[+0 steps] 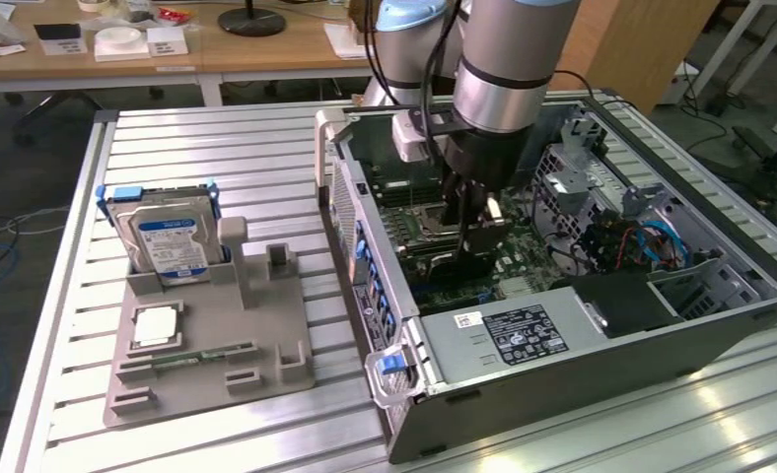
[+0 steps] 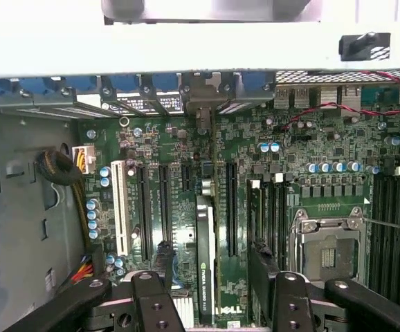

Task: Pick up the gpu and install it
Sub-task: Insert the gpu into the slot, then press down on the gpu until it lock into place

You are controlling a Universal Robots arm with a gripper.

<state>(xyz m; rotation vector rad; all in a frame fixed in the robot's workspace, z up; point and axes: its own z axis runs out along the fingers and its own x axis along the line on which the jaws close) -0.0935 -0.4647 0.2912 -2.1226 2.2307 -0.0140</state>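
Observation:
The gpu (image 2: 205, 263) stands on edge in a motherboard slot, seen from above as a thin dark card with a green stripe, its bracket end towards the case's rear wall (image 2: 186, 52). My gripper (image 2: 212, 259) is open. Its black fingers (image 2: 162, 266) stand on either side of the card with a gap on each side, holding nothing. In the exterior view the gripper (image 1: 474, 241) reaches down into the open computer case (image 1: 362, 246), over the motherboard (image 1: 408, 202).
The exterior view's left has a grey fixture plate (image 1: 204, 345) holding a silver hard drive (image 1: 172, 241) and a narrow memory stick (image 1: 204, 357). Inside the case are the power supply (image 1: 521, 335), the CPU socket (image 2: 328, 252), expansion slots (image 2: 120, 207) and cables (image 2: 65, 166).

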